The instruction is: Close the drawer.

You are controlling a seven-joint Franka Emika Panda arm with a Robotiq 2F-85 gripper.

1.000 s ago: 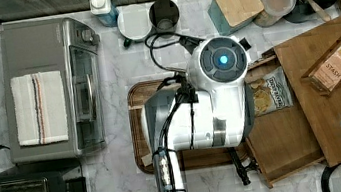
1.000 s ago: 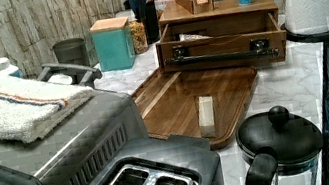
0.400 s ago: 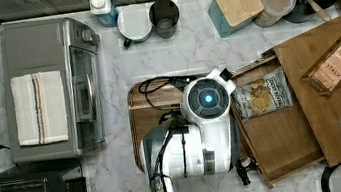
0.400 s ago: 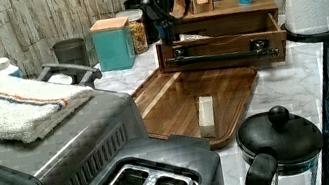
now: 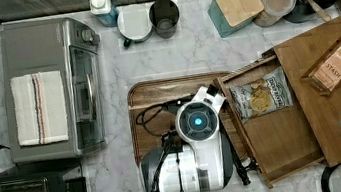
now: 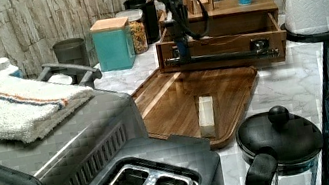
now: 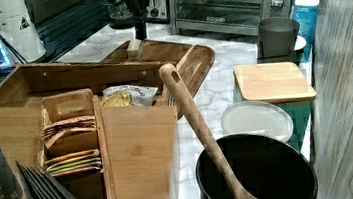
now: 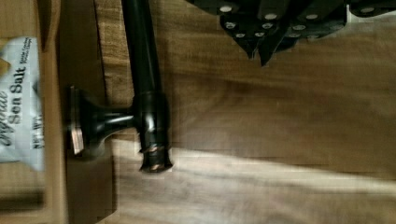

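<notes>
— Where to find the wide, shallow, medium-brown wooden drawer [image 5: 286,145]?

— Pulled well out of the matching wooden box [image 5: 333,118], toward the top view's left. Front reaching the edge of the dark, rounded-corner wooden serving tray [image 5: 148,99]. Carrying a pale bag of chips [image 5: 259,94] at the end nearer the top view's top.

— And on the front?

— Fitted with a long black metal bar handle [image 8: 142,70] on short posts.

— How about the black gripper [image 8: 259,49]?

— Hanging low over the serving tray, just beside the handle, on the side away from the drawer. Seen apart from the bar in the wrist view, near one of its ends. Fingertips pressed together, gripping nothing.

— Touching the handle in the left view?

— Cannot tell. Lined up there with the bar, toward the left view's left end.
</notes>
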